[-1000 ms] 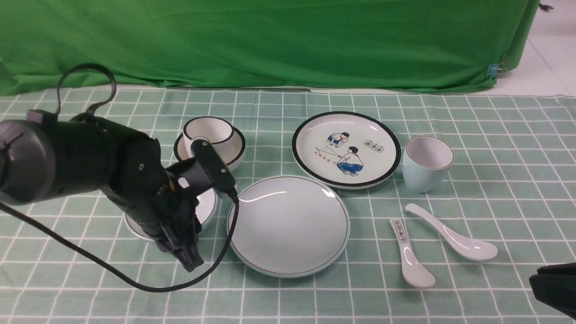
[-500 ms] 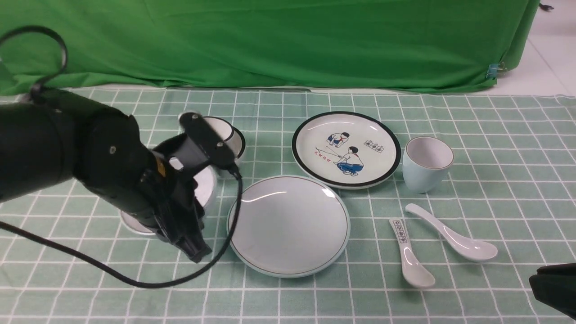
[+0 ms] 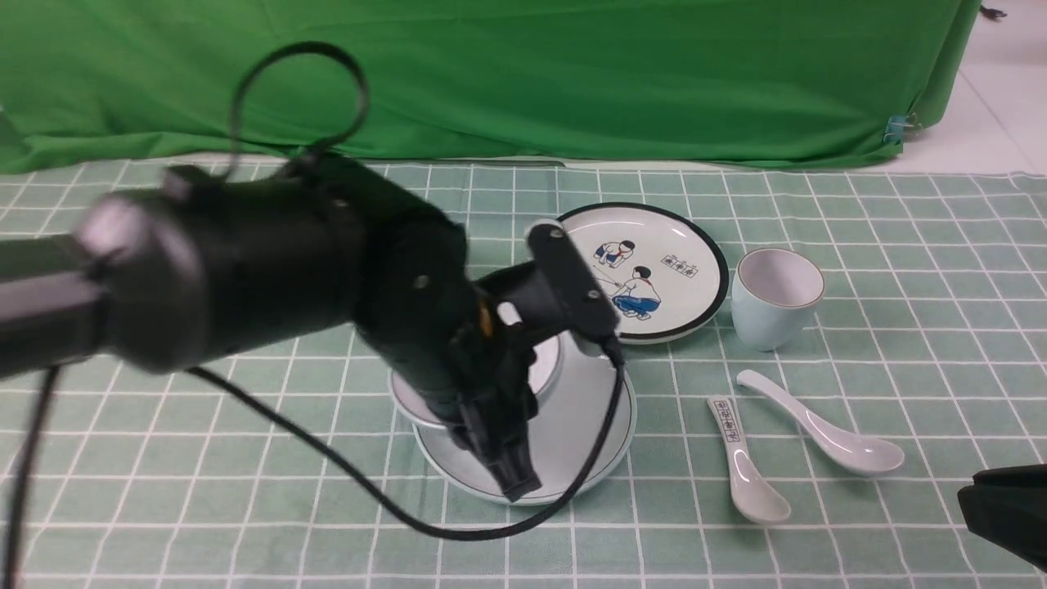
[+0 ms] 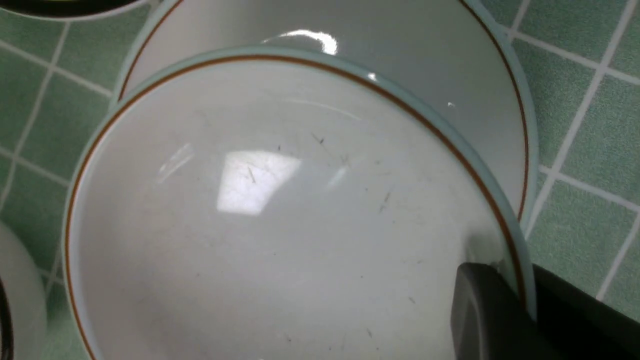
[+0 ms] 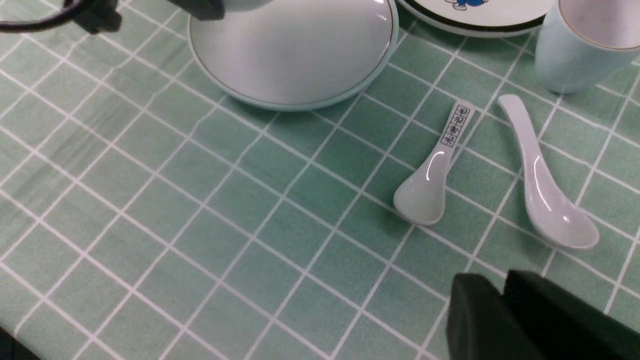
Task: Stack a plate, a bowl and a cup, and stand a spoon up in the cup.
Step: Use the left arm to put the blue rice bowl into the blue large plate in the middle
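Reaching in from the left of the front view, the left arm stretches across the checked green counter (image 3: 245, 491) toward the middle, a black cable (image 3: 327, 466) looping beneath it. Its left claw (image 3: 501, 454) is clamped on the near rim of the bowl (image 3: 546, 361); the left wrist view shows one dark finger (image 4: 480, 310) inside the rim and the other outside it, with the rim pinched between them. The bowl sits over the plate (image 3: 593, 417), covering most of it and tilted slightly, its left edge overhanging the plate's left rim. Whether the bowl's base touches the plate I cannot tell. The plate lies flat on the counter near the centre, its right and near parts showing bare past the bowl.

Just behind and to the right of it lies a black-rimmed plate (image 3: 671, 245) printed with cartoon children, partly hidden by the arm. Further right, a short spoon with printed characters on its handle (image 3: 740, 466) lies bowl toward the camera. The cup (image 3: 773, 303) stands upright beside the cartoon plate's right edge, apart from it, empty. The spoon (image 3: 826, 429) lies on the counter in front of the cup, handle pointing back toward it, just beside the printed spoon but not touching.

At the far right, low in the frame, the right claw (image 3: 1002, 511) hangs near the counter, its two fingers not quite closed, well apart from both spoons.
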